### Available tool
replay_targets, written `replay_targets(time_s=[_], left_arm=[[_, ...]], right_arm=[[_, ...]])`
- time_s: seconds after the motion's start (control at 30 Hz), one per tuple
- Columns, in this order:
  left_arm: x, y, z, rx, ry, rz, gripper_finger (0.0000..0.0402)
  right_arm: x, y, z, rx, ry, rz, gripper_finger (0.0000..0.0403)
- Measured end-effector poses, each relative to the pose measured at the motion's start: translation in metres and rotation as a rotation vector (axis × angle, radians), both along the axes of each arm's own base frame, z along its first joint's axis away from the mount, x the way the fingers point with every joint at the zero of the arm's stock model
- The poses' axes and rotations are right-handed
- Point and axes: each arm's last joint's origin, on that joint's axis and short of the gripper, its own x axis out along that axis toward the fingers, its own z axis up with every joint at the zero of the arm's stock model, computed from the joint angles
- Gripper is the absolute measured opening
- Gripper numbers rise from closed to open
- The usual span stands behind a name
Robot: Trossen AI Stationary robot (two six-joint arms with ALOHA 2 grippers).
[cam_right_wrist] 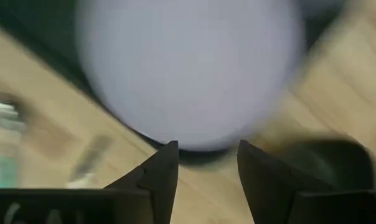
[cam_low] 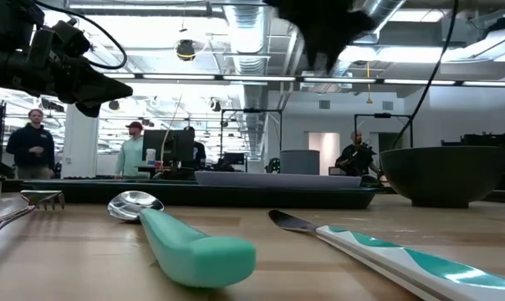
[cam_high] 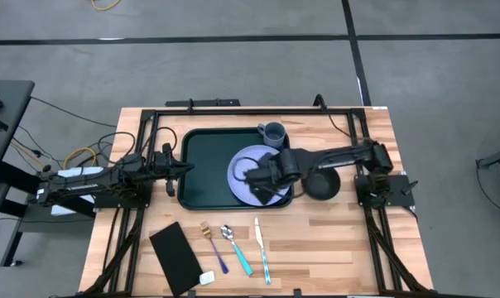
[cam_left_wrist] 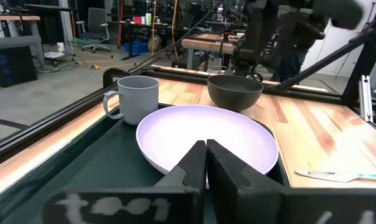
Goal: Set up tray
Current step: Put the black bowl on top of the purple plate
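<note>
The dark green tray [cam_high: 204,170] lies flat on the wooden table. A lavender plate [cam_high: 248,157] rests on its right half, also seen in the left wrist view [cam_left_wrist: 194,134] and the right wrist view [cam_right_wrist: 188,68]. A grey mug [cam_high: 272,132] stands at the tray's far right corner. My right gripper [cam_high: 250,175] hovers open above the plate [cam_right_wrist: 208,149], touching nothing. My left gripper [cam_high: 180,168] is shut [cam_left_wrist: 205,155] and raised over the tray's left rim, clear of it in the low view [cam_low: 94,88].
A dark bowl [cam_high: 322,184] stands on the table right of the tray. Near the front edge lie a black napkin [cam_high: 177,255], a fork [cam_high: 214,244], a teal spoon [cam_high: 237,248], a knife [cam_high: 262,248] and a small white piece [cam_high: 207,277]. People stand in the room behind.
</note>
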Motion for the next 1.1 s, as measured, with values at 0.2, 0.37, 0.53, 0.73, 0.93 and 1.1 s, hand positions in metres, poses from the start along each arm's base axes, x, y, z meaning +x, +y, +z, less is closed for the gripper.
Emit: replay_targets(time_s=[0.2,0.37,0.53,0.73,0.93,1.1], left_arm=[[0.000,0.000,0.000,0.000,0.000,0.000,0.0000],[0.000,0.000,0.000,0.000,0.000,-0.001,0.0000],[0.000,0.000,0.000,0.000,0.000,0.000,0.0000],[0.000,0.000,0.000,0.000,0.000,0.000,0.0000],[0.000,0.000,0.000,0.000,0.000,0.000,0.0000],[0.000,0.000,0.000,0.000,0.000,0.000,0.0000]], right_arm=[[-0.014,0.001,-0.020,0.038,0.069,-0.124,0.0144],[-0.028,-0.007,-0.055,0.036,0.233,-0.270,0.0141],[-0.033,-0.012,-0.071,0.075,0.284,-0.298,0.0141],[-0.036,-0.014,-0.090,0.078,0.307,-0.291,0.0135],[-0.044,-0.017,-0.115,0.115,0.347,-0.298,0.0128],[-0.050,-0.018,-0.123,0.103,0.381,-0.297,0.0114]])
